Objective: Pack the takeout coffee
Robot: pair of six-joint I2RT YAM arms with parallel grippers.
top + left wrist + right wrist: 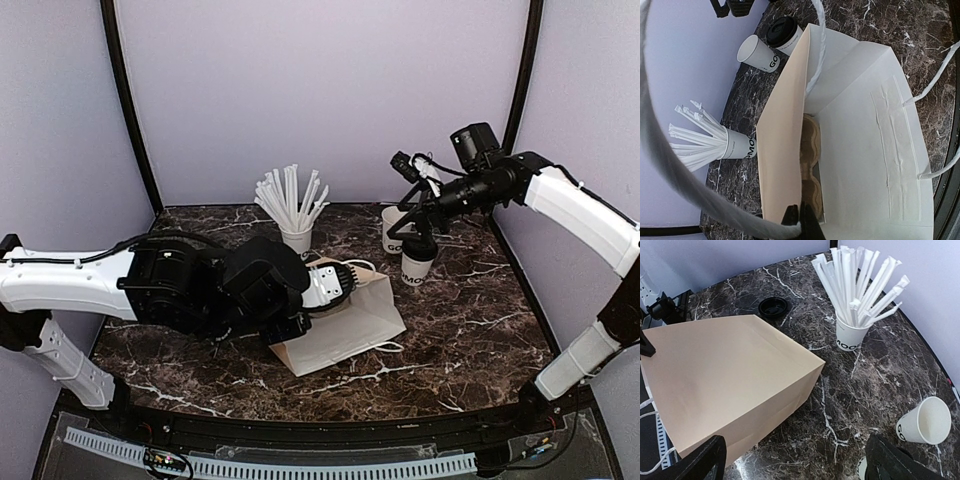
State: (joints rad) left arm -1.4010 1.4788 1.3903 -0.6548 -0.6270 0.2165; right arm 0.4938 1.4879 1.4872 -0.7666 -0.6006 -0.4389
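Note:
The takeout coffee [416,264], a white cup with a black lid, stands upright at the back right of the marble table; it also shows in the left wrist view [784,35]. My right gripper [424,228] hovers open just above and behind it. In the right wrist view the right gripper [795,465] is spread wide, and only a sliver of the coffee cup [861,468] shows beside one finger. The paper bag [345,322] lies on its side, mouth open. My left gripper [800,220] is shut on the bag's upper rim [782,150].
A brown cardboard cup carrier [811,165] sits inside the bag. A white cup full of straws [297,236] stands behind the bag. An open, lidless white cup [393,230] stands beside the coffee. A loose round black lid [774,306] lies on the table beyond the bag.

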